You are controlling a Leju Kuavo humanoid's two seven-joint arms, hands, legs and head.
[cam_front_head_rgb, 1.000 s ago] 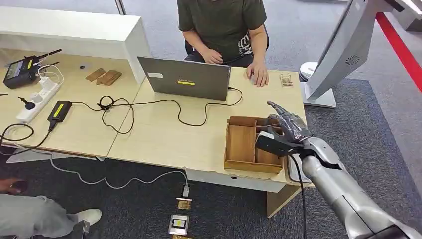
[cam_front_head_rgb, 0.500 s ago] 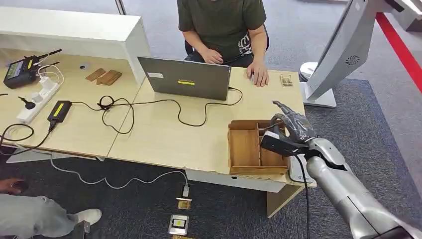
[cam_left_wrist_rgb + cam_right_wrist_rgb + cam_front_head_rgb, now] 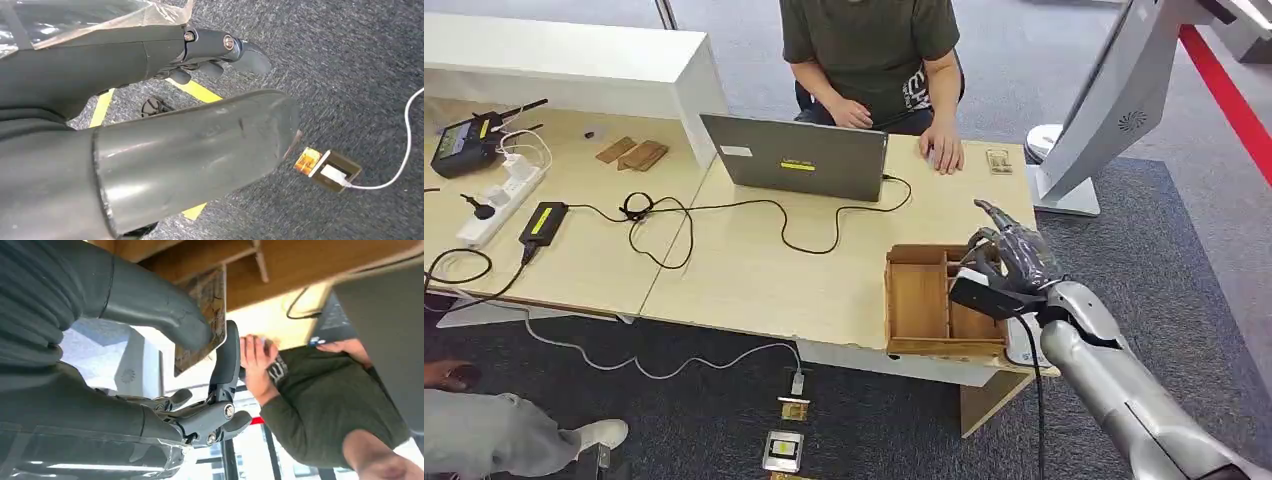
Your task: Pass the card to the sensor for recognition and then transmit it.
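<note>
One card is being pinched between the thick thumb and a dark finger of the robot's right hand, right beside the wooden organizer tray at the near right corner of the desk. In the right wrist view the card is standing on edge, its patterned face turned outward, its long axis running across the thumb and one short end reaching toward the tray's compartments. The grip looks narrow and closed only at the card's edge, probably so that the face stays uncovered for reading. The other fingers are lying loosely curled below it.

In the head view the right hand is hovering over the tray's right side, and the card itself cannot be made out there. A small flat device, possibly the sensor, is lying near the far right edge of the desk, well apart from the hand. A person is sitting behind a laptop, one hand resting on the desk just beside that device, seemingly placed to receive the card afterwards.

The left hand is hanging over the carpet with fingers open and holding nothing.
</note>
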